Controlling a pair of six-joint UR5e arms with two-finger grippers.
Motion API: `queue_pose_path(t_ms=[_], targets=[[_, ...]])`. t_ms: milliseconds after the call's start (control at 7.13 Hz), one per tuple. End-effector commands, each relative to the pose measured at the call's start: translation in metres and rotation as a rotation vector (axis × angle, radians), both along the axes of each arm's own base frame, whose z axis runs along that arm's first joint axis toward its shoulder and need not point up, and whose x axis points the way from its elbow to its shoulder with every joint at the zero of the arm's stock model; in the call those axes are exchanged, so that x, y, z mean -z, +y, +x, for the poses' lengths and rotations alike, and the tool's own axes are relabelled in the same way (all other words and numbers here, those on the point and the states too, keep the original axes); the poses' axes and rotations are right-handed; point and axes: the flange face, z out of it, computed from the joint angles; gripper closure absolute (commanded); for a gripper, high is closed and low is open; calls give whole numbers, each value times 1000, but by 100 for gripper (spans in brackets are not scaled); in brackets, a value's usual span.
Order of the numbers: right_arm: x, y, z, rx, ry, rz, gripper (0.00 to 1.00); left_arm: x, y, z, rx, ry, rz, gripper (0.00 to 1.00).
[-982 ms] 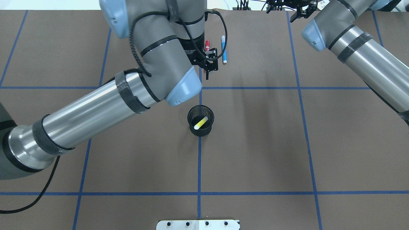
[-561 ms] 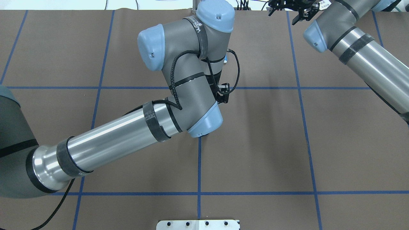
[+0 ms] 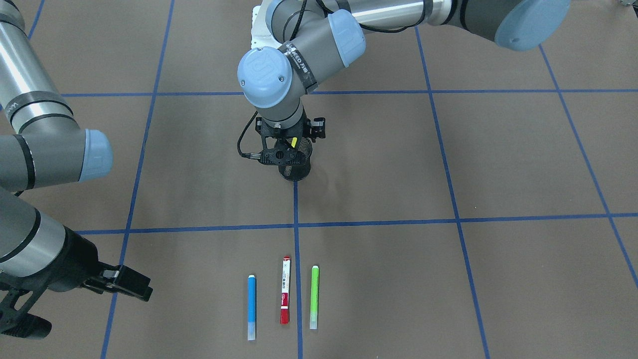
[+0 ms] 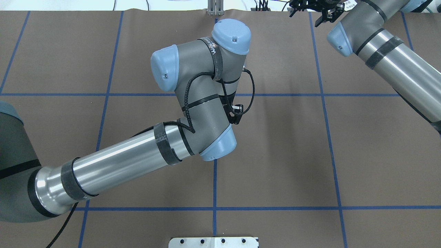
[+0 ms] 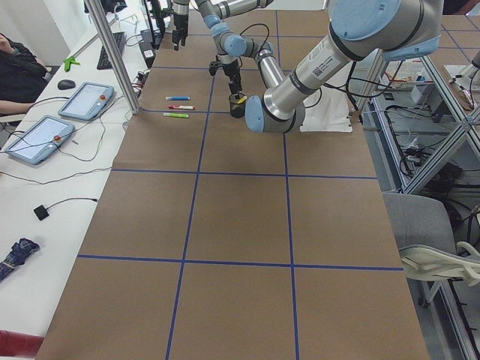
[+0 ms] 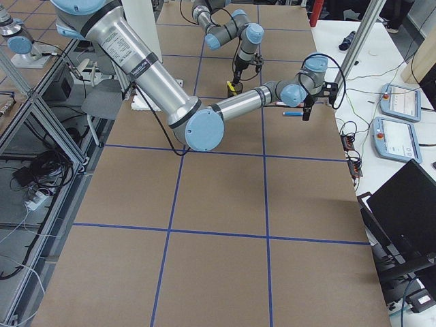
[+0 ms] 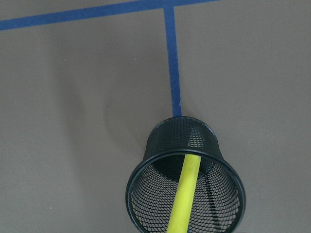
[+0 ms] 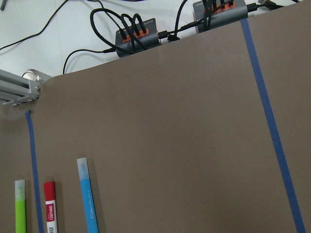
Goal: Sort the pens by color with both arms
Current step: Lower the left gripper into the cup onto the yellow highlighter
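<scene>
Blue [image 3: 251, 304], red [image 3: 285, 294] and green [image 3: 314, 296] pens lie side by side on the brown table, apart from each other. They also show in the right wrist view: green pen [image 8: 20, 206], red pen [image 8: 49, 208], blue pen [image 8: 87, 194]. A yellow pen [image 7: 187, 194] leans inside the black mesh cup [image 7: 146, 194]. My left gripper [image 3: 284, 158] hangs straight over the cup [image 3: 297, 169], and it is open. In the overhead view the left arm hides the cup. My right gripper [image 3: 97, 311] hovers open and empty beside the pen row.
Blue tape lines divide the table into squares. Cable hubs [image 8: 136, 31] and an aluminium bracket [image 8: 19, 87] sit at the table's far edge. The white base mount [image 4: 213, 242] is at the robot's side. Tablets [image 5: 86, 101] and a seated person [image 5: 11, 60] are at a side desk.
My left arm has swung back from the pen row to above the mesh cup and now covers it in the overhead view. The right arm has barely moved.
</scene>
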Motion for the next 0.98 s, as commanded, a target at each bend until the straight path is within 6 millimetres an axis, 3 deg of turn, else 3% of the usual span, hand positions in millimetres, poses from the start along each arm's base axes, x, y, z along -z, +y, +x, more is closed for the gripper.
queue_pose_path(t_ms=[0,842], targets=[[1,0,0,0,-1,3,0,-1,8,4,-8,-3,8,31],[7,0,0,-5,-9,6,0,-13,27,7,-24,-2,4,39]])
